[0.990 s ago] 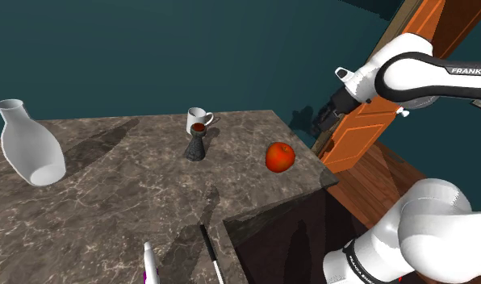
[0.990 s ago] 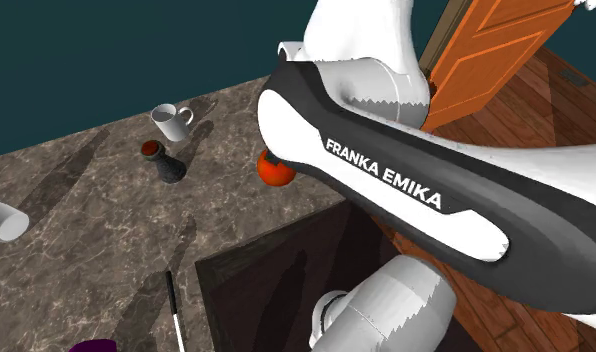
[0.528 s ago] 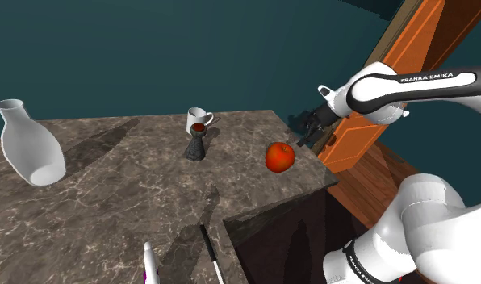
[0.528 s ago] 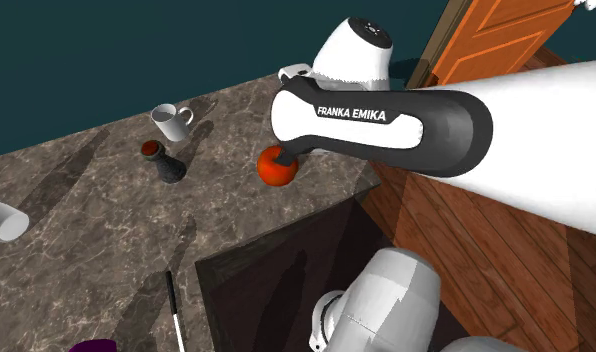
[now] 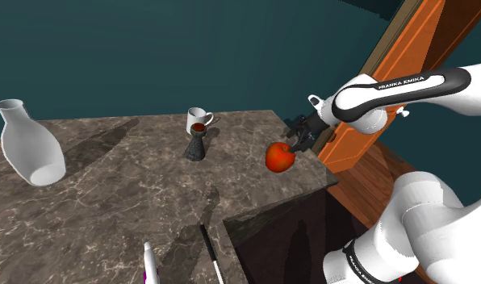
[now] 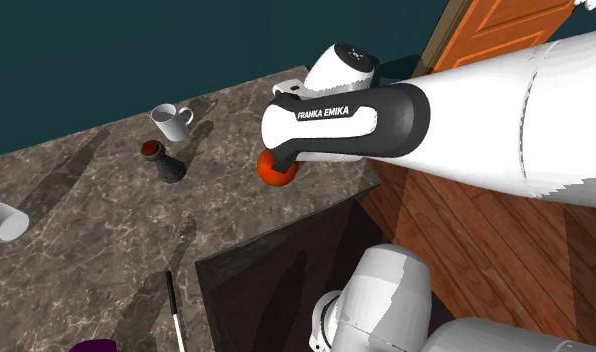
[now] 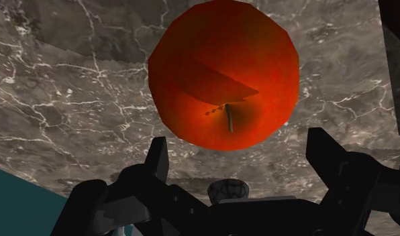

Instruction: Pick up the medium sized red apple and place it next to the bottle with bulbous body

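A red apple point(image 5: 280, 157) point(image 6: 277, 173) rests on the marble tabletop point(image 5: 134, 202) near its corner by the door. My gripper point(image 5: 297, 142) hangs just above and beside it, toward the door side. In the wrist view the apple point(image 7: 224, 74) lies just ahead of the open gripper point(image 7: 240, 149). Its black fingers point(image 7: 158, 155) stand apart and touch nothing. A big white bottle with a rounded body point(image 5: 27, 145) stands far off at the shoulder view's left. In the second exterior view my forearm point(image 6: 366, 118) covers the hand.
A small dark cone-shaped flask with a red top point(image 5: 197, 144) point(image 6: 166, 163) and a white mug point(image 5: 198, 119) point(image 6: 171, 122) stand to the left of the apple. An orange door point(image 5: 392, 89) leans close behind the arm. A thin black-and-white stick point(image 5: 212, 254) lies by the dark recess point(image 5: 287, 234).
My arm has swung down and toward the shoulder view's left, bringing the gripper from beside the door to just over the apple. The fingers stayed open and the apple has not moved.
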